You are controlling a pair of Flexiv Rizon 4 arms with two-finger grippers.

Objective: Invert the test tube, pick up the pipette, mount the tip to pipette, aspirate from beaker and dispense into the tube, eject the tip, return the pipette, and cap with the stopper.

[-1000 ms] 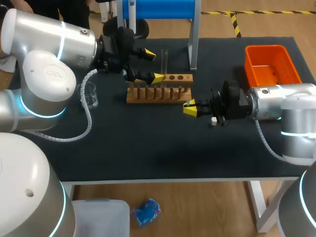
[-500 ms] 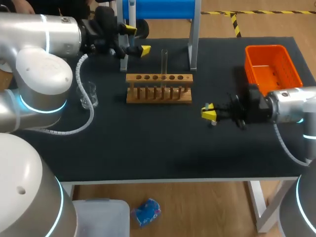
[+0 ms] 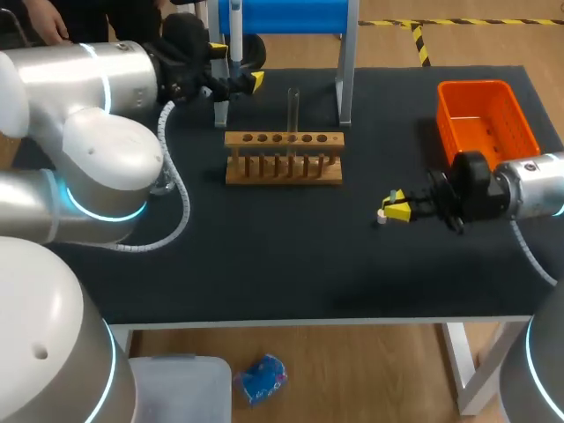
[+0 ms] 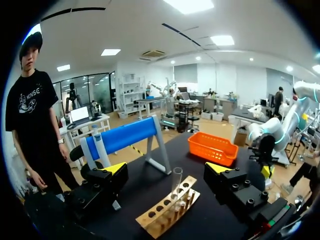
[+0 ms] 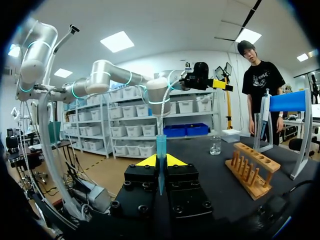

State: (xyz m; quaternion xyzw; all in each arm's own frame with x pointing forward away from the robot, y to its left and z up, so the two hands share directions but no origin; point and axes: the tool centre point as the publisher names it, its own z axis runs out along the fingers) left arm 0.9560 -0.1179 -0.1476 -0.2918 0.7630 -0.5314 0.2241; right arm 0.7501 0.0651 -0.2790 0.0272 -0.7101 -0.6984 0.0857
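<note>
Moved: since a second ago my left gripper [image 3: 236, 66] has left the wooden test-tube rack [image 3: 284, 159] and swung back to the blue-barred pipette stand [image 3: 291, 13]. My right gripper [image 3: 398, 205] has drawn away from the rack's right end toward the orange plastic basket [image 3: 486, 115].
Left fingers: spread wide and holding nothing. In the left wrist view the rack lies ahead between them. In the head view they sit at the stand's left post, just beside the white pipette [image 3: 235, 31] hanging there.
Right fingers: closed narrow on a slim blue pipette tip [image 5: 160, 150], which stands upright between the yellow tips.
Test tube: the clear glass test tube [image 3: 293, 110] stands upright in a hole of the rack, mouth up, apart from both grippers.
Stopper: a small white stopper [image 3: 381, 218] lies on the black table [image 3: 264, 264], just beside my right fingertips.
Beaker: a clear glass beaker [image 5: 215, 145] stands on the table beyond the rack's far end in the right wrist view. In the head view my left arm mostly hides it.
</note>
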